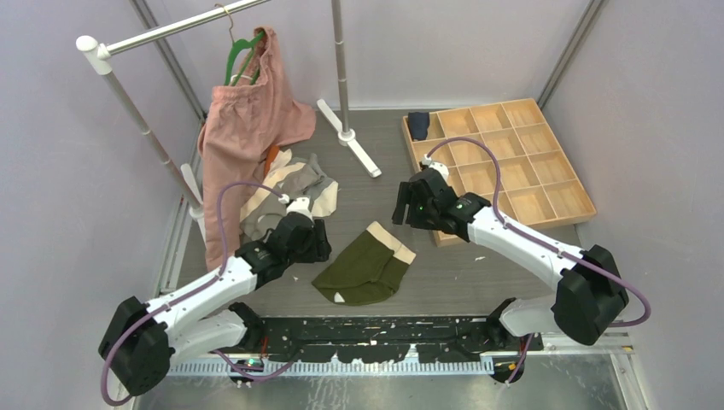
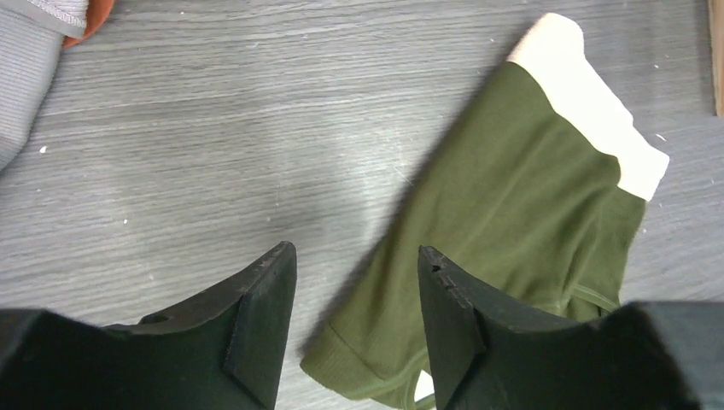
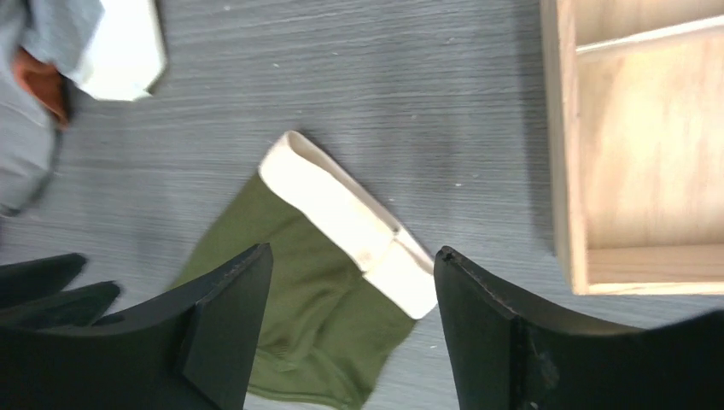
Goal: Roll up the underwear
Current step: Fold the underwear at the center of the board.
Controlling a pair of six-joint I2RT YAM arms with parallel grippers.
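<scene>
On the table [image 1: 478, 273], olive underwear [image 1: 363, 269] — unrolled

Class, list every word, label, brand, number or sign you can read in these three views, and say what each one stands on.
There are none. No readable text shows in any view. The olive underwear and its cream waistband are plain, and the wooden tray carries no label or number.

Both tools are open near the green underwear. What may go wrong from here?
The green underwear lies slanted with its waistband folded over at one end, so a roll may come out crooked. The right tool hangs close to the wooden tray and may knock it.
</scene>
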